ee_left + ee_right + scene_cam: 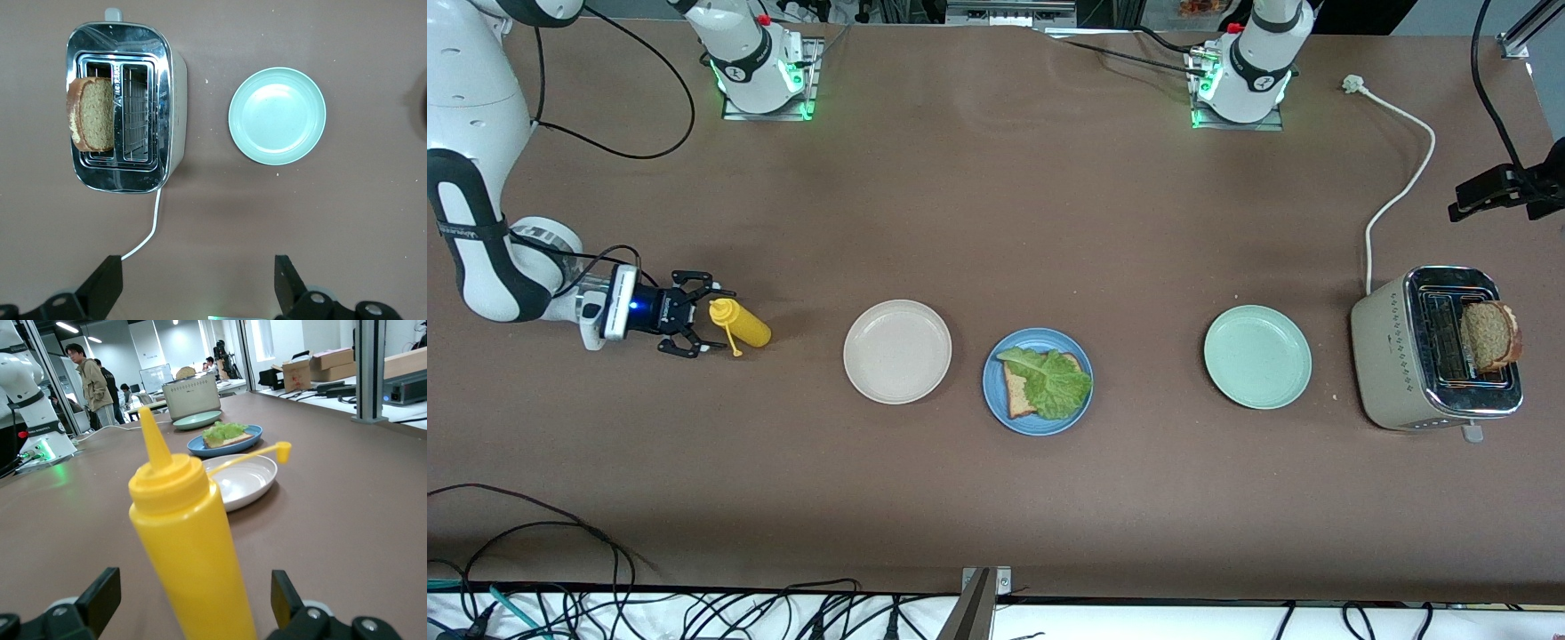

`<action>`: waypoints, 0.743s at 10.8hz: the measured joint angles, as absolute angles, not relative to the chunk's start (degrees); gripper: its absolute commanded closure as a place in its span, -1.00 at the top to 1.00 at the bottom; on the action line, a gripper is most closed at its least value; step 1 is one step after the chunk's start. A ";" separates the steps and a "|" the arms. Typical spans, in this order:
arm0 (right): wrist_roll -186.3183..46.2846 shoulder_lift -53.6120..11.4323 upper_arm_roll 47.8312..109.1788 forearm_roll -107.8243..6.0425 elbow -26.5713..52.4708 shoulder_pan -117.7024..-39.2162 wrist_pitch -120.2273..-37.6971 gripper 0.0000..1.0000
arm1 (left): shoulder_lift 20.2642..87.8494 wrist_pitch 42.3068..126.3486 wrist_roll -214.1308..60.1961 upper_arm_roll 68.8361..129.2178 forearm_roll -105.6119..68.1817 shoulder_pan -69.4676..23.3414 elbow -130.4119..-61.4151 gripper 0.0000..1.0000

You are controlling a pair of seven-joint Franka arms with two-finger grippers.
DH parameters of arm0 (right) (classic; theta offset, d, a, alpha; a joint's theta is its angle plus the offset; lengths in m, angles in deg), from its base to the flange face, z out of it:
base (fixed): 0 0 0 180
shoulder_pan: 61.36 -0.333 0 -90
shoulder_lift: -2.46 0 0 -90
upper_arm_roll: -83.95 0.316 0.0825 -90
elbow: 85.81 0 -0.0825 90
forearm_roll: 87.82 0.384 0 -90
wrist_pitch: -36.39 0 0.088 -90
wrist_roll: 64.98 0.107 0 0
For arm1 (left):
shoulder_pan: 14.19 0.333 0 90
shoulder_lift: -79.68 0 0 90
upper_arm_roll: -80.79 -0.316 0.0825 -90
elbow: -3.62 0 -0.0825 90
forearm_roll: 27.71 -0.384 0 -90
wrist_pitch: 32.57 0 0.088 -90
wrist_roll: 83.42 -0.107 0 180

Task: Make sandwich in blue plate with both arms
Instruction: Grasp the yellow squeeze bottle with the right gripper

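Blue plate [1038,381] sits mid-table, between the beige plate [897,351] and the mint plate [1257,356], a bit nearer the front camera than both. On it: one bread slice [1019,397] with lettuce [1051,382] on top. No top slice yet, so the sandwich is half built

Second slice [1490,335] is standing up in the toaster [1436,348] at the left arm's end of the table, well apart from the blue plate

Right gripper [691,325] is low at the right arm's end, fingers spread wide on either side of the yellow squeeze bottle [740,323], not clamped on it; whether a finger touches it I can't tell. Bottle upright, cap off and dangling on its tether [283,451]

Left gripper [197,283] hangs over the table near the toaster and mint plate, fingers wide apart, nothing in it

My read: step in hand is sauce, with the right arm lined up to grab the bottle. Next move calls for closing on the bottle body, carrying it over the lettuce, tipping it nozzle down and squeezing. After that the left arm would need to pull the slice from the toaster and cap the stack
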State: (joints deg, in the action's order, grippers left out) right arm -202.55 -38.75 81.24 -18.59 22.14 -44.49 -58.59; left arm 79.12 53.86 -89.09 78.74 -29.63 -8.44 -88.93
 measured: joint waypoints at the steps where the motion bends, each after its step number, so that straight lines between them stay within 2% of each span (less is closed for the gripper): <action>1: -202.55 -38.82 81.99 -18.44 22.13 -44.54 -58.67 1.00 | 79.12 53.85 -89.09 78.74 -29.63 -8.44 -88.93 1.00; 3: -202.55 -39.16 83.02 -16.82 22.12 -44.92 -58.77 1.00 | 79.12 53.85 -89.09 78.74 -29.63 -8.44 -88.93 1.00; 4: -202.55 -39.37 83.22 -16.22 22.07 -45.31 -58.90 0.86 | 79.12 53.85 -89.09 78.74 -29.63 -8.44 -88.93 1.00; 5: -202.55 -39.68 83.23 -15.85 21.71 -45.75 -58.97 0.34 | 79.12 53.85 -89.09 78.74 -29.63 -8.44 -88.93 1.00; 6: -202.55 -40.10 83.23 -15.64 21.21 -46.01 -58.99 -0.35 | 79.12 53.85 -89.09 78.74 -29.63 -8.44 -88.93 1.00; 7: -202.55 -40.44 83.23 -15.57 20.88 -46.10 -59.00 -0.91 | 79.12 53.85 -89.09 78.74 -29.63 -8.43 -88.93 1.00; 8: -202.55 -40.65 83.23 -15.57 20.59 -46.10 -59.00 -1.00 | 79.12 53.85 -89.09 78.74 -29.63 -8.43 -88.93 1.00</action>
State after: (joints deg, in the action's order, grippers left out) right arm -202.55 -40.65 83.23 -15.57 20.59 -46.10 -59.00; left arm 79.12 53.85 -89.09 78.74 -29.63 -8.43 -88.93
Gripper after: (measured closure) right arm 0.159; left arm 0.000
